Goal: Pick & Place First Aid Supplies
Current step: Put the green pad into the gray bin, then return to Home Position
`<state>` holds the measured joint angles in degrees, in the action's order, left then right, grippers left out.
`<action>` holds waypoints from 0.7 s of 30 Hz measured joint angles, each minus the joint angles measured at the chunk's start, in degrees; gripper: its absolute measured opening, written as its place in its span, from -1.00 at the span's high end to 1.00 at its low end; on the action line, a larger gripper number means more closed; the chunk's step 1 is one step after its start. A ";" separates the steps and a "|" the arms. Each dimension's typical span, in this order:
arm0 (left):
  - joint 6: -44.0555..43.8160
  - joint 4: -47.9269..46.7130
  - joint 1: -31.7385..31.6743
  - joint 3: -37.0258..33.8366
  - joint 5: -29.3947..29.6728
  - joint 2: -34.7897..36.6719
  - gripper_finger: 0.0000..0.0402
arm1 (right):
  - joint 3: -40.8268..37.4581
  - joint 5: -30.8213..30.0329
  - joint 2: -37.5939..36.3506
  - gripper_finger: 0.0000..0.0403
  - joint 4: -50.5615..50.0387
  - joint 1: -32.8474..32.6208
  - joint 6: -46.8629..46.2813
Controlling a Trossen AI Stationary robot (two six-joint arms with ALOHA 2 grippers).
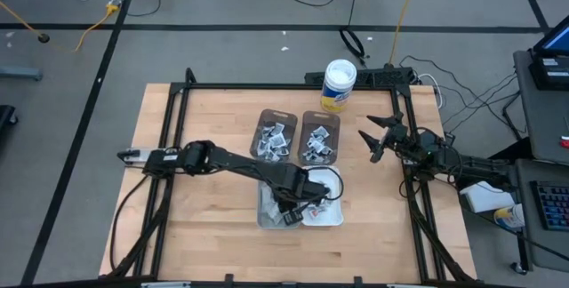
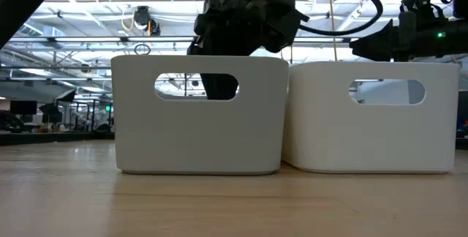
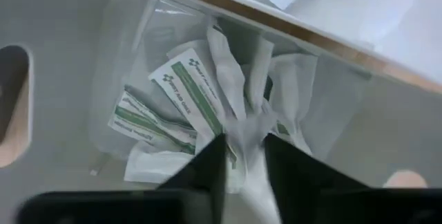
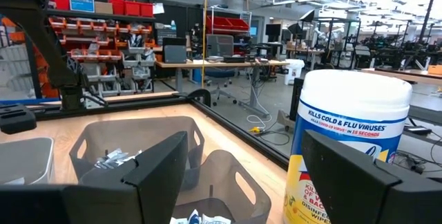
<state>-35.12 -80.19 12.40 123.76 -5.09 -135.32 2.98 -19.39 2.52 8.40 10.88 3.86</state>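
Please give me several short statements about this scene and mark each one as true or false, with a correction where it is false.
1. The left gripper is over the near grey bin. True.
2. The right gripper holds a packet. False: its fingers are open and empty.
3. The white tub stands at the table's far edge. True.
4. The two far bins are empty. False: both hold packets.
5. The left fingers point at white packets with green print. True.
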 joint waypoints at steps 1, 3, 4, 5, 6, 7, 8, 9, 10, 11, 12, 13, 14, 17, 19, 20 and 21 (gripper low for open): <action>0.88 -0.15 -0.01 0.00 -0.29 0.02 0.43 | -0.01 0.01 0.01 -0.39 0.00 0.01 0.00; 2.68 -0.66 -0.05 0.00 -0.79 0.04 0.19 | 0.00 0.02 0.01 -0.38 0.00 0.01 -0.01; 3.41 -1.06 -0.16 0.00 -0.88 0.17 0.07 | 0.00 0.00 0.00 -0.39 0.00 0.01 0.00; 4.51 -1.34 -0.28 -0.21 -0.85 0.68 -0.05 | -0.02 0.01 0.01 -0.39 0.00 0.00 0.00; 5.91 -1.34 -0.50 -0.87 -0.76 1.62 -0.17 | -0.01 -0.01 0.00 -0.39 0.00 0.02 -0.01; 7.41 -1.02 -0.79 -1.69 -0.69 2.78 -0.29 | -0.01 0.01 0.01 -0.38 0.00 0.02 -0.01; 9.07 -0.64 -1.07 -2.79 -0.63 4.11 -0.40 | -0.02 -0.01 0.00 -0.39 0.00 -0.01 -0.01; 10.87 -0.01 -1.32 -4.62 -0.64 5.97 -0.50 | -0.02 0.02 0.00 -0.39 0.00 -0.01 -0.01; 12.43 1.11 -1.62 -7.27 -0.63 8.02 -0.60 | -0.01 -0.01 0.01 -0.39 0.01 0.02 -0.01; 13.75 2.88 -1.89 -10.22 -0.55 10.25 -0.68 | 0.00 -0.01 0.00 -0.38 0.00 0.02 -0.01; 14.83 5.45 -2.22 -13.75 -0.50 12.96 -0.75 | -0.02 -0.01 0.00 -0.39 0.00 0.02 0.00; 15.66 8.39 -2.50 -17.67 -0.19 15.87 -0.82 | -0.01 0.01 0.02 -0.39 0.02 0.00 -0.01; 16.29 11.65 -2.77 -21.68 0.41 19.18 -0.88 | -0.02 -0.01 0.00 -0.39 0.04 0.00 -0.01; 19.01 20.27 -3.66 -33.06 3.12 29.31 -0.97 | -0.01 -0.01 0.02 -0.39 0.00 0.01 0.01; 22.01 25.42 -4.41 -40.55 5.45 36.07 -0.96 | 0.00 0.00 0.02 -0.39 0.00 0.01 -0.01; 23.64 27.85 -4.83 -44.26 6.74 39.49 -0.94 | -0.01 0.01 0.02 -0.38 0.00 0.01 -0.01; 25.06 30.28 -5.28 -47.86 7.93 43.02 -0.93 | -0.01 -0.01 0.02 -0.39 0.00 0.00 -0.01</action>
<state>-10.07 -49.91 7.12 75.91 2.84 -92.30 2.97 -19.40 2.55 8.40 10.88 3.86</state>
